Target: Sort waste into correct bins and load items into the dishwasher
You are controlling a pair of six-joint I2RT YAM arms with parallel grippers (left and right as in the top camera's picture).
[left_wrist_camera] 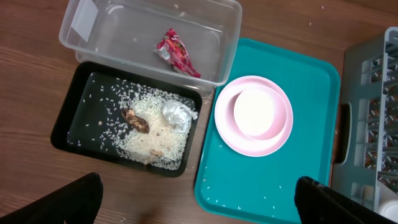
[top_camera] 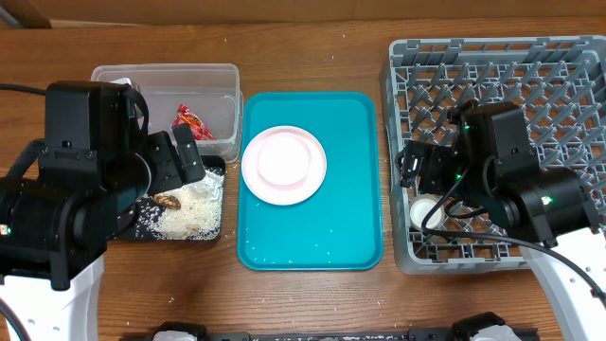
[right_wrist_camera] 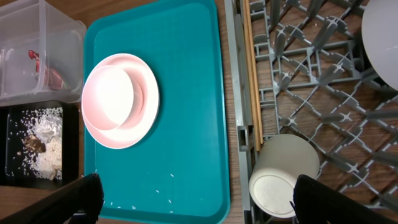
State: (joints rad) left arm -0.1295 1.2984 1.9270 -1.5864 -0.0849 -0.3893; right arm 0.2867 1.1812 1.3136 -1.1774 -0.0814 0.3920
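A pink bowl (top_camera: pixel 282 157) sits on a pink plate (top_camera: pixel 309 180) on the teal tray (top_camera: pixel 308 242). They also show in the left wrist view, bowl (left_wrist_camera: pixel 255 112) and plate (left_wrist_camera: pixel 229 140), and in the right wrist view, bowl (right_wrist_camera: pixel 109 93) and plate (right_wrist_camera: pixel 144 118). A black bin (left_wrist_camera: pixel 78 124) holds rice, a brown food scrap (left_wrist_camera: pixel 135 121) and a foil ball (left_wrist_camera: pixel 177 114). A clear bin (left_wrist_camera: pixel 112 31) holds a red wrapper (left_wrist_camera: pixel 176 51). My left gripper (left_wrist_camera: pixel 199 205) is open and empty above the black bin. My right gripper (right_wrist_camera: pixel 205 202) is open and empty over the dish rack's left side.
The grey dish rack (top_camera: pixel 402 114) stands on the right with a white cup (right_wrist_camera: pixel 283 174) on its side near the front left corner. A wooden stick (right_wrist_camera: pixel 250 74) lies along the rack's left edge. A white dish (right_wrist_camera: pixel 380 37) shows at the rack's far side. Rice grains dot the tray.
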